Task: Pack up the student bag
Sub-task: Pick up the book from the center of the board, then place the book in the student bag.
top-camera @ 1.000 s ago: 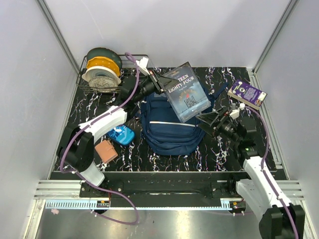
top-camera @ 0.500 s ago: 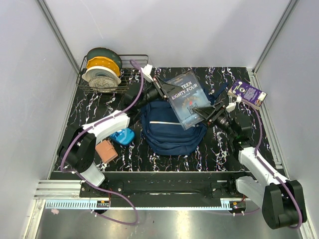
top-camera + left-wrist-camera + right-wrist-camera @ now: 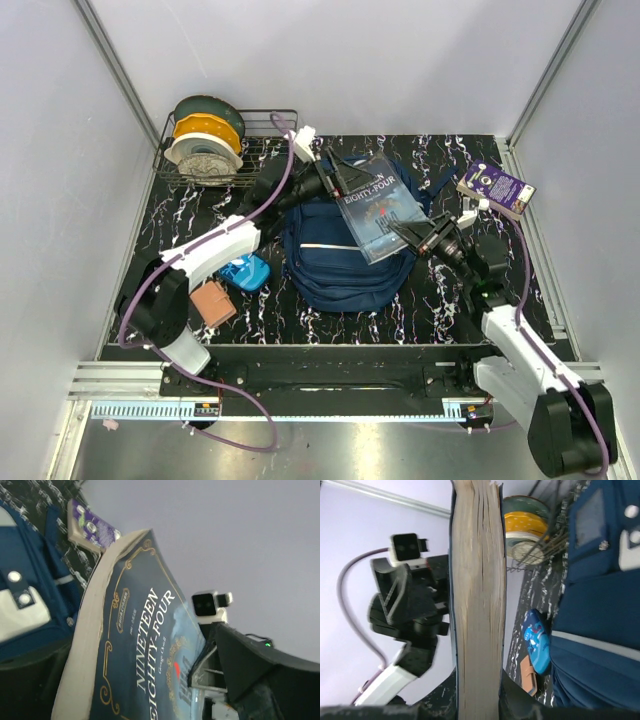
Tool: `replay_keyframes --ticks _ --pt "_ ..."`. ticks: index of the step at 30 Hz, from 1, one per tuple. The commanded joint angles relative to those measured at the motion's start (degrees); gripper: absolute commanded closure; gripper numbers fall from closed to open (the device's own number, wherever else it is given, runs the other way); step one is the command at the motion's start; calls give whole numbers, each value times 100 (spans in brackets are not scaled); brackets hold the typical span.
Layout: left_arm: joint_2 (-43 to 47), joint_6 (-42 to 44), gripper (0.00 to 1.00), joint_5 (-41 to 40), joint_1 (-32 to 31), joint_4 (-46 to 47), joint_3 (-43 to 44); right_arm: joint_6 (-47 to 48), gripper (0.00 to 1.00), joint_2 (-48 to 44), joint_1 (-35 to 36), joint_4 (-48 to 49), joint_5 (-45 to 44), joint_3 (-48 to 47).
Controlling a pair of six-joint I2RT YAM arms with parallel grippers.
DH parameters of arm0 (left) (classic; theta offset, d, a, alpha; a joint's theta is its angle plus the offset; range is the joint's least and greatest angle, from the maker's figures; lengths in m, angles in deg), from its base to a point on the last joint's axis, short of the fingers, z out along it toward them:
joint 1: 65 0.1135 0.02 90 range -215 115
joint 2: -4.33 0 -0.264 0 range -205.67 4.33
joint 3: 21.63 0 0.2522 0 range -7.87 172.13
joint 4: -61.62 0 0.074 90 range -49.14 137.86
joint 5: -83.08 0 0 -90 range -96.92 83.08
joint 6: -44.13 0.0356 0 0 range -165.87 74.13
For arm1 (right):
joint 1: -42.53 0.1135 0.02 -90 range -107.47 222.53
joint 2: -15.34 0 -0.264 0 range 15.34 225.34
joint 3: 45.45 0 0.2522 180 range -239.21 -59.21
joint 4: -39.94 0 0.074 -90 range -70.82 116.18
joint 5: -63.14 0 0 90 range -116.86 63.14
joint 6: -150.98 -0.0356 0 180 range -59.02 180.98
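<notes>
The student bag, navy with a white zip stripe, lies in the middle of the table; it also shows in the wrist views. A book, "Nineteen Eighty-Four", hangs tilted over the bag's upper right. My right gripper is shut on the book's lower right edge, and its page block stands between the jaws. My left gripper is open at the book's upper left corner. The left wrist view looks along the cover.
A wire dish rack with plates and bowls stands at the back left. A bright blue pouch and a brown wallet lie left of the bag. A purple book rests at the back right.
The left gripper has let go of the book and opened. The right gripper has moved in and shut on it. The book has tilted down towards the bag.
</notes>
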Motion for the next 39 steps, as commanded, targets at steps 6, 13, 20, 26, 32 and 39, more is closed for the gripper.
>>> replay_keyframes --ticks 6,13,20,26,32,39 --pt "1097 4053 1 -1946 -184 -4559 1108 994 100 -1705 33 -3956 -2190 -779" --pt "983 5338 1 -929 -560 -6503 1239 1249 100 -2339 25 -6149 -4185 -1315" --pt "667 5946 1 -621 -1291 -6980 1037 1513 100 -2735 25 -6793 -4925 -1588" --pt "-273 6262 7 -858 -2047 -7287 1537 1592 100 -2876 25 -7135 -5206 -1825" --pt "-810 6236 14 -1183 -2320 -7209 1705 1601 100 -2964 25 -7285 -5233 -1940" --pt "-1038 6342 18 -1999 -2372 -7103 1766 1557 100 -2841 33 -7285 -5101 -1870"
